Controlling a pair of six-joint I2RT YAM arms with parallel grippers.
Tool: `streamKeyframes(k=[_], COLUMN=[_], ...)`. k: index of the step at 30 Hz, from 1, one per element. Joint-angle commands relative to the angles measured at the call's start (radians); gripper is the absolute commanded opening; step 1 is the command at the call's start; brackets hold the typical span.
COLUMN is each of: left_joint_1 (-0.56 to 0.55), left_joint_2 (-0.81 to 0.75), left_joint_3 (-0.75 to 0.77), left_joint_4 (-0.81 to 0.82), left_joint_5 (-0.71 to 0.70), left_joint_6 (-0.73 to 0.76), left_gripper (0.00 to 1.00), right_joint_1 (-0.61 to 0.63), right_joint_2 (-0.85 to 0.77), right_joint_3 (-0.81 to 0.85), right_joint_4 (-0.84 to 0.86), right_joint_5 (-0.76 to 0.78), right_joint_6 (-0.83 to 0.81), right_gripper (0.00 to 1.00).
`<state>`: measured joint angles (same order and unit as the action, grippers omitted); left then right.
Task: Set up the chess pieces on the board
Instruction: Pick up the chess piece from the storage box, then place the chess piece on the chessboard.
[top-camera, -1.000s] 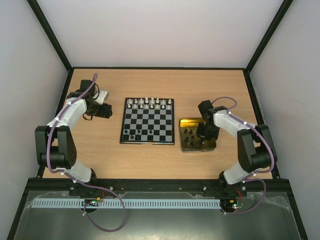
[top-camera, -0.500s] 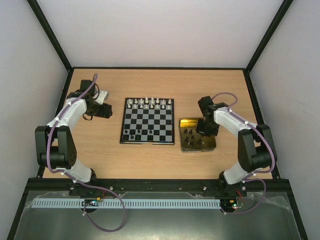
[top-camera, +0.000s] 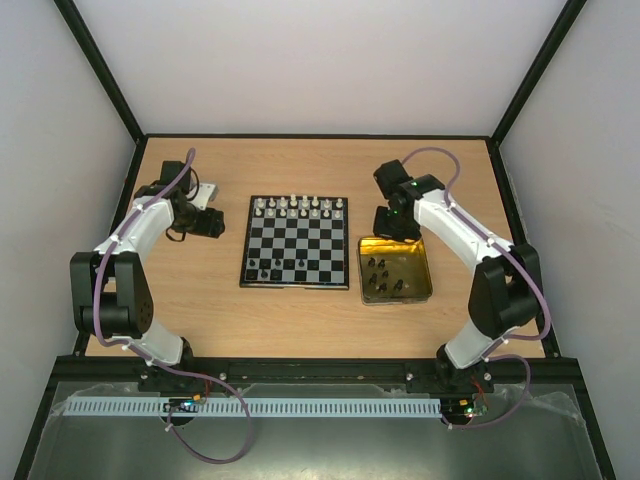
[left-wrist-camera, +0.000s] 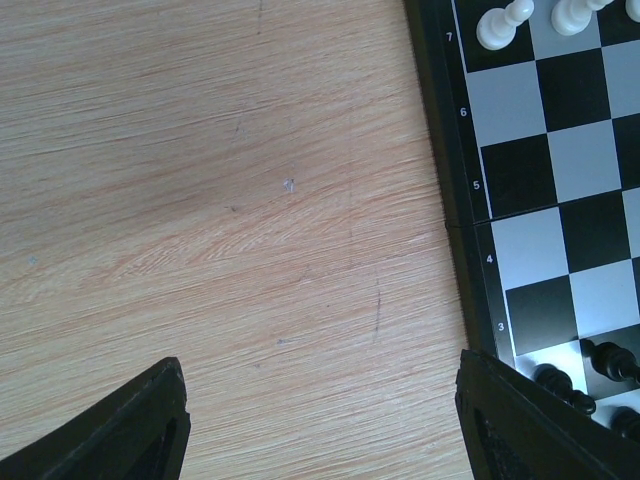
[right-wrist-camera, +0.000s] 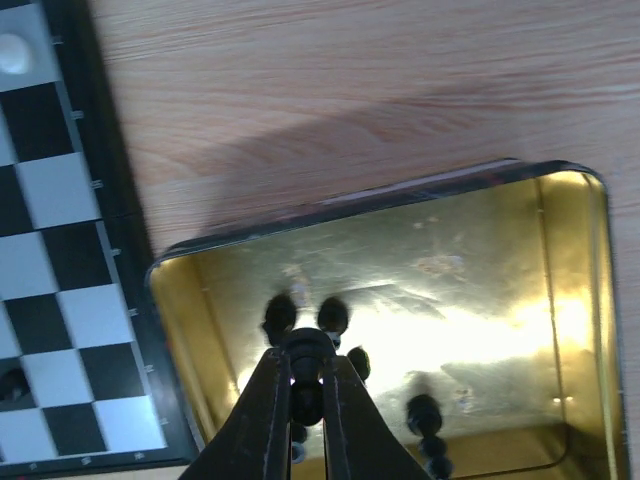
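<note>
**Top external.** The board (top-camera: 295, 245) lies mid-counter (top-camera: 300, 310). White chessmen (top-camera: 300, 207) are ranked along its far side, and a few placed black chessmen (top-camera: 262, 268) stand at its near left corner. Just right of the board sits the tin (top-camera: 412, 258), with loose black chessmen (top-camera: 385, 278) inside. Your right pincer (top-camera: 388, 224) hangs over the tin's far edge. Your left pincer (top-camera: 212, 222) sits left of the board, apart from it.

**Left wrist.** The left pincer's jaws stand wide apart over bare counter and hold nothing. The board's numbered edge runs beside one finger, and that arm blocks nothing.

**Right wrist.** The right pincer is clamped on a single black chessman (right-wrist-camera: 306, 350), which it grips between the very fingertips above the tin's yellow floor.

**Hazards.**
- The hold looks slight, so a quick swing toward the board could let the piece pivot or slip out. It might then fall back among the loose ones or roll across the counter.
- Keep the piece high enough that it does not clip the tin's wall or the board's raised rim, both of which lie between it and its square.
- At the board, the fingers are much bulkier than a square. A careless descent beside the placed black chessmen could topple them, and a crooked release could leave the piece lying down or straddling two squares.
</note>
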<state>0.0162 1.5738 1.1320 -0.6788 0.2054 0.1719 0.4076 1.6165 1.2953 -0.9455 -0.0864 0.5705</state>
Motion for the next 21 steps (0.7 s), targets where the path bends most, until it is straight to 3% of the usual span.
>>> streamKeyframes(k=[1,21], left_joint_1=[-0.002,-0.001], left_joint_2=[-0.014,-0.008], left_joint_3=[-0.001,0.007], left_joint_4=[-0.002,0.006], left_joint_5=[0.008,0.012], left_joint_6=[-0.001,-0.003], left_gripper=[0.73,0.73], right_joint_1=[0.064,0.286], right_joint_2=[0.048,0.276], right_joint_3=[0.084,0.307], right_joint_4=[-0.096,-0.125], right_joint_5=[0.003,-0.061], right_joint_6=[0.026,0.049], right_gripper=[0.06,0.03])
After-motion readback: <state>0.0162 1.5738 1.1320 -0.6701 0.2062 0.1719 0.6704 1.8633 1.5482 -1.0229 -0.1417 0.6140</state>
